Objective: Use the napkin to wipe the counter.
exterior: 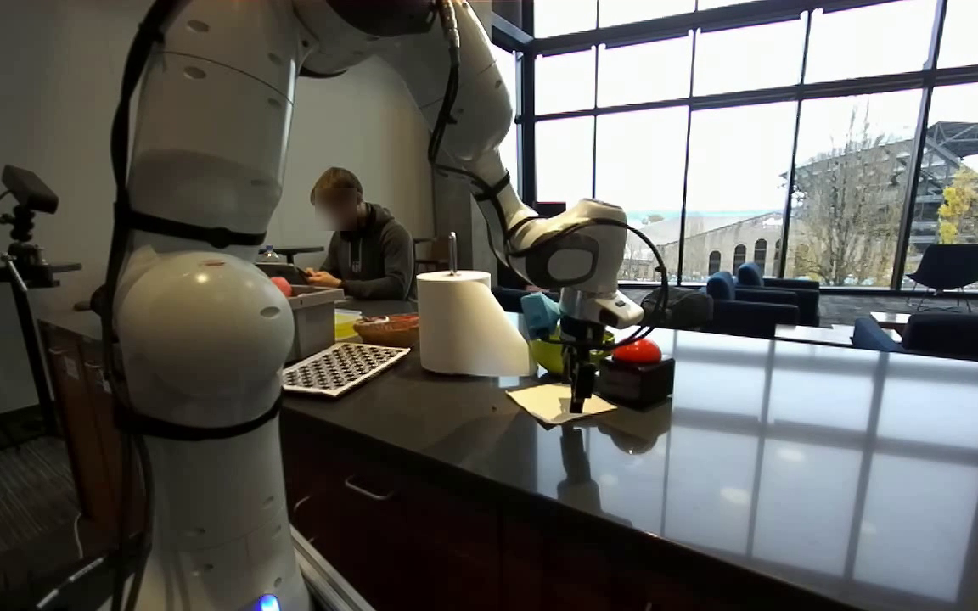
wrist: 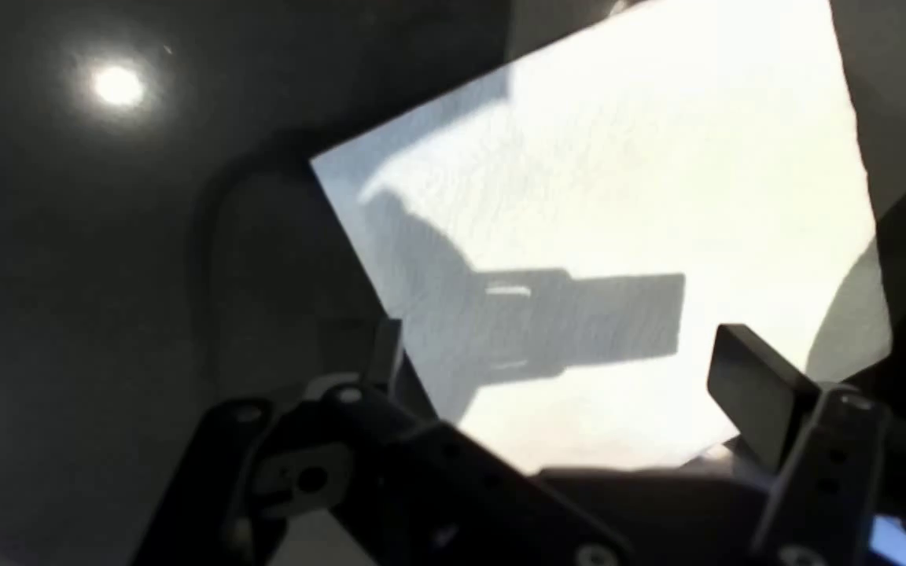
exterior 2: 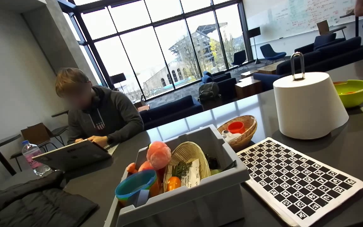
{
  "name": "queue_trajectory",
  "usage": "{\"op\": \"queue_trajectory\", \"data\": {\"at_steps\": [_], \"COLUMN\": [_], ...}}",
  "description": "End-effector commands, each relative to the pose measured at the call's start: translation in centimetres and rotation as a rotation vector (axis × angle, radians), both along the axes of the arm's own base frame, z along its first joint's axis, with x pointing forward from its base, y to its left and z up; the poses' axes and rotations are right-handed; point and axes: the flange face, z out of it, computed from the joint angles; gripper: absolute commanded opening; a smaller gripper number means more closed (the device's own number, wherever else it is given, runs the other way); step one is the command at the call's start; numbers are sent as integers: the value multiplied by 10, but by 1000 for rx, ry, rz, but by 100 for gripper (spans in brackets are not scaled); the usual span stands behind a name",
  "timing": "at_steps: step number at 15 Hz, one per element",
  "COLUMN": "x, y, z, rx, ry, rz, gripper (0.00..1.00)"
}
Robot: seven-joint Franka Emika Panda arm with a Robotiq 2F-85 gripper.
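Just below the hand [wrist: 563, 358] lies the napkin [wrist: 657, 189], and we see the fingers [wrist: 752, 393] spread wide with nothing gripped between them. The pale square rests flat, brightly lit and crossed by the hand's shadow [wrist: 571, 314]; in the wrist view one finger shows against an edge of it and its partner overlaps the paper. Whether either tip touches down, we cannot tell.

We judge the napkin almost weightless, thin and limp: it should crumple at a light squeeze and might tear if dragged hard. On so slick a surface [exterior: 761, 492] it could skid from a one-sided push, so we would press both tips down gently and bunch the middle between them, keeping enough paper below to wipe with.

The surface spreading out beneath the hand is dark and glossy, mirroring the tall windows [exterior: 744, 161] and the hand's own dark outline. Close beside the hand sits a black box [exterior: 642, 386] topped by a red button [exterior: 637, 350], with a green bowl [exterior 2: 353, 96] near it. Farther from the hand stands the white roll [exterior: 459, 327], flaring at its base; past that come a checkered board [exterior 2: 298, 178], a wicker basket [exterior 2: 246, 140] and a gray bin [exterior 2: 200, 205] loaded with odds and ends. Well apart from the hand, we find a person [exterior 2: 106, 108] seated at a laptop [exterior 2: 74, 156], and blue seats [exterior 2: 175, 113] are spread about the daylit room beyond.
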Motion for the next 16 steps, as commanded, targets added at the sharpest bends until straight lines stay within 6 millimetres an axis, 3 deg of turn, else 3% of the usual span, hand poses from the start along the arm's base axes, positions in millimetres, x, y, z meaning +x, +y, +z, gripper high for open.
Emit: {"op": "queue_trajectory", "data": {"at_steps": [1,9,16], "x": [-3,4,8], "y": [5,-13,-15], "z": [5,-9,-19], "rx": [5,-2,10], "ry": [20,51,82], "rz": [25,-4,-14], "gripper": [100,100,100]}}
